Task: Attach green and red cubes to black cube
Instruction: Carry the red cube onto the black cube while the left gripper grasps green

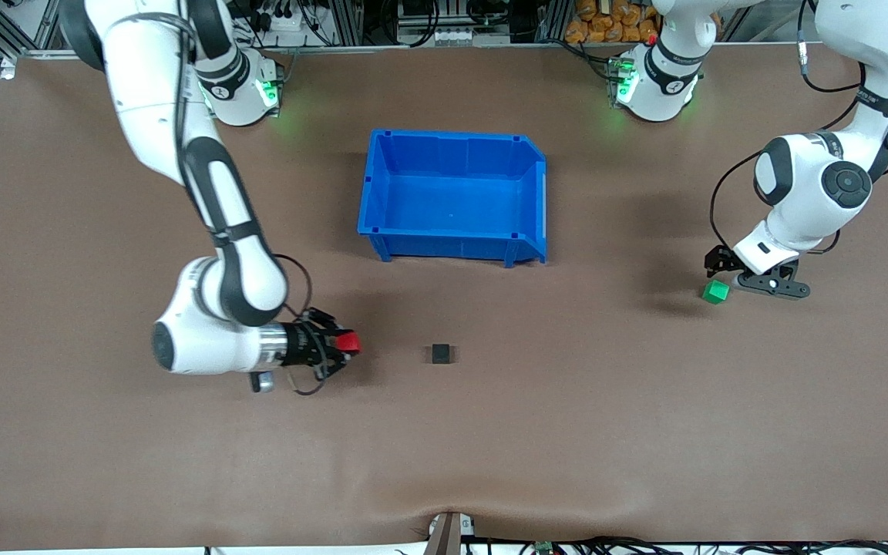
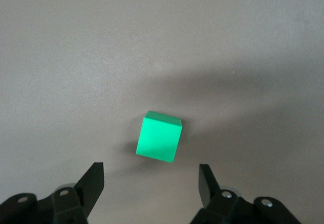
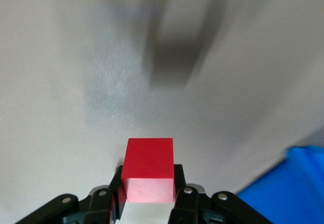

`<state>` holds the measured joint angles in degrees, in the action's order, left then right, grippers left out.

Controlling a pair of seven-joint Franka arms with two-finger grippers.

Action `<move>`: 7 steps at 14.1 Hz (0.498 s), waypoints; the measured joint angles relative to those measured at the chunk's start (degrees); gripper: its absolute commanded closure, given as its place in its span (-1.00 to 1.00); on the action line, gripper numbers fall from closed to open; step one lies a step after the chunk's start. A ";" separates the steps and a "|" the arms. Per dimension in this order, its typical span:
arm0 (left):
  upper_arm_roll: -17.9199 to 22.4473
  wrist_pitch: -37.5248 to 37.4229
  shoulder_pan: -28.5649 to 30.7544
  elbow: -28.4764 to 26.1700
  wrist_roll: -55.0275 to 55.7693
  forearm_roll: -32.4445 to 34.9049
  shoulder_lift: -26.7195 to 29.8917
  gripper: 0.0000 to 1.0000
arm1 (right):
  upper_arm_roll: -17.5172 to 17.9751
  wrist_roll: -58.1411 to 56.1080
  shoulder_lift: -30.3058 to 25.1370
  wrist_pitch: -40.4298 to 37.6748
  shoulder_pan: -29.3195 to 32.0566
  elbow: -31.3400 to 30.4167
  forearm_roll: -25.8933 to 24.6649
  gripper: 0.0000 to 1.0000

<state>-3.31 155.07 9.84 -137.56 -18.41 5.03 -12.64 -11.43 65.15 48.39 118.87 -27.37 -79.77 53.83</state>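
The red cube (image 1: 348,341) is clamped between the fingers of my right gripper (image 1: 342,347), which is held low over the table toward the right arm's end. In the right wrist view the red cube (image 3: 149,169) fills the shut gripper (image 3: 149,186). The black cube (image 1: 441,353) sits alone on the table a short way from it. The green cube (image 1: 715,291) lies on the table toward the left arm's end. My left gripper (image 1: 721,270) hovers just beside it, open and empty. In the left wrist view the green cube (image 2: 159,136) lies just past the open gripper (image 2: 150,176), tilted to the fingers.
An empty blue bin (image 1: 382,185) stands mid-table, farther from the front camera than the black cube. A corner of the bin (image 3: 296,183) shows in the right wrist view. Brown tabletop surrounds the cubes.
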 measured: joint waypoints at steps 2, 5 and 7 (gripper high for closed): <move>0.00 0.13 0.23 0.05 -3.25 0.00 -0.39 -0.50 | 0.03 5.47 2.21 7.14 -4.14 -0.18 0.99 1.00; 0.00 0.57 0.33 0.61 -9.61 0.00 -1.36 -0.51 | 0.00 12.18 3.82 13.53 -8.44 -0.18 1.22 1.00; -0.08 1.00 0.32 1.81 -12.18 0.00 -2.28 -0.49 | -0.01 14.69 4.02 16.05 -9.71 -0.17 1.27 1.00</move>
<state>-3.40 156.07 10.16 -135.75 -30.59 5.03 -14.91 -11.44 79.83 52.40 134.92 -37.08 -79.94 55.10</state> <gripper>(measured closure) 0.247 0.599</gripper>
